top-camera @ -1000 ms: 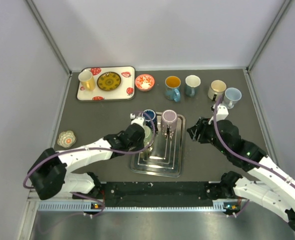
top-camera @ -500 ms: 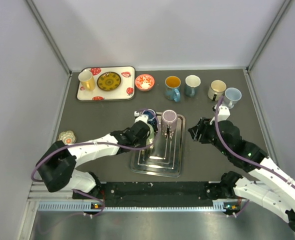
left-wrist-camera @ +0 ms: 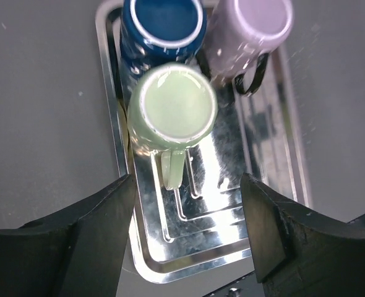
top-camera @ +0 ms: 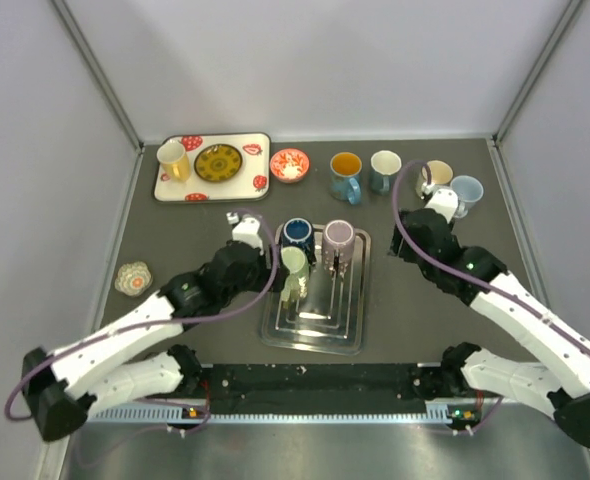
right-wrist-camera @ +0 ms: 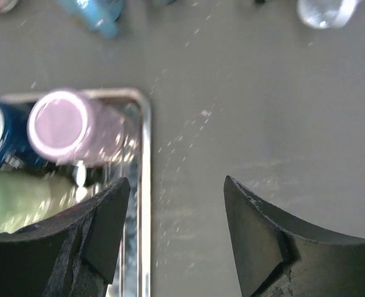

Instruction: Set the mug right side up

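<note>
Left gripper (left-wrist-camera: 184, 185): fingers spread, nothing held, hanging above the steel tray (left-wrist-camera: 229, 232). Pale green mug (left-wrist-camera: 173, 108) stands on end in the tray's left half, handle toward the tray's near edge. It sits just in front of the dark blue mug (left-wrist-camera: 163, 21) in the tray's far-left corner. The lilac mug (left-wrist-camera: 252, 21) is in the far-right corner. Can't tell whether the green mug's mouth faces up. Right gripper (right-wrist-camera: 173, 182): fingers spread, empty, over the table (right-wrist-camera: 263, 93) just right of the tray.
</note>
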`<state>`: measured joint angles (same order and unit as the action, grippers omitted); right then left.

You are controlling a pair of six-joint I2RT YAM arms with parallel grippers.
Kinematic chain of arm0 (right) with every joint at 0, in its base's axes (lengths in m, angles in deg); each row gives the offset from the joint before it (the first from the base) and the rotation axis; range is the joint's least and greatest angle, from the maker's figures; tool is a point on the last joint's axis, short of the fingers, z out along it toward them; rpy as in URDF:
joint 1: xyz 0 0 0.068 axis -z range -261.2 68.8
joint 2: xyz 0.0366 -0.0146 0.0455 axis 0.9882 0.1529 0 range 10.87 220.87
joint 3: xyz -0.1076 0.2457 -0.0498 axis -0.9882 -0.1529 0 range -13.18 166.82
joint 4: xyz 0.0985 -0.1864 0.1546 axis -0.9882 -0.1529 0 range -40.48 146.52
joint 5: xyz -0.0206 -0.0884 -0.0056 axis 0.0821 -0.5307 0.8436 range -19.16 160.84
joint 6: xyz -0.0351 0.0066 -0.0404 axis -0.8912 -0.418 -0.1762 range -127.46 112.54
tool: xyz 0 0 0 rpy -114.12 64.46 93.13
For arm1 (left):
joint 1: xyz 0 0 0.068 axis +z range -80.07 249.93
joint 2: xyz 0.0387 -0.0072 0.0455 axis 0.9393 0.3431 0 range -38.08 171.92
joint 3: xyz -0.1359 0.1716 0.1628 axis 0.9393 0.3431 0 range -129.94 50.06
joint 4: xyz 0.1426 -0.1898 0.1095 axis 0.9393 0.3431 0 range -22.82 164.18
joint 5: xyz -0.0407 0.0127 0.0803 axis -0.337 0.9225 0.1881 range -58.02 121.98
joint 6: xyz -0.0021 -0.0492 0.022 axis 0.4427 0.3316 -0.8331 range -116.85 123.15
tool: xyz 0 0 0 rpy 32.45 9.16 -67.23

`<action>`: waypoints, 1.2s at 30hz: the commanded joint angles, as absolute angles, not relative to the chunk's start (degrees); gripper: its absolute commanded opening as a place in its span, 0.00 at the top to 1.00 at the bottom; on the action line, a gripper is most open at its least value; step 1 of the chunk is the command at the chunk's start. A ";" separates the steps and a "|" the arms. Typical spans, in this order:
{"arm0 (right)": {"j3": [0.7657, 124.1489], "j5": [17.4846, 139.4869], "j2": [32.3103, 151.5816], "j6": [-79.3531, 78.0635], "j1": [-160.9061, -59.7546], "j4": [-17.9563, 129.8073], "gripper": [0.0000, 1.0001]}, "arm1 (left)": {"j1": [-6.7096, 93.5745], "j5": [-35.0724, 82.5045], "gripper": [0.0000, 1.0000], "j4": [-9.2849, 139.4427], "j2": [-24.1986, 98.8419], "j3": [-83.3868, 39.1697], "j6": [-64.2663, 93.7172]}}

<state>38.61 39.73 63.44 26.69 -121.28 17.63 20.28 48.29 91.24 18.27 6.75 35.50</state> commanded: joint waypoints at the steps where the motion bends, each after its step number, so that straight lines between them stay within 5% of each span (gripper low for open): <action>1: 44.91 36.29 71.66 23.49 -114.18 23.72 0.38 | 20.27 51.57 0.27 93.38 8.26 9.19 35.14; 12: 66.97 52.46 104.00 9.86 -103.80 32.52 0.38 | 20.45 45.69 0.25 90.12 0.50 11.74 32.68; 24: 71.46 55.38 114.48 5.82 -99.92 36.74 0.36 | 20.36 44.81 0.15 91.44 2.08 11.04 31.62; 27: 72.25 55.11 116.77 5.11 -99.92 38.23 0.37 | 20.36 46.56 0.01 92.23 2.35 10.77 33.02; 36: 74.97 51.78 121.86 4.84 -99.92 40.88 0.39 | 20.45 46.57 0.01 92.23 1.82 11.21 32.50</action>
<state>70.90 54.38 120.44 5.53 -100.08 37.78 20.35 45.78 92.92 2.51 11.63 32.84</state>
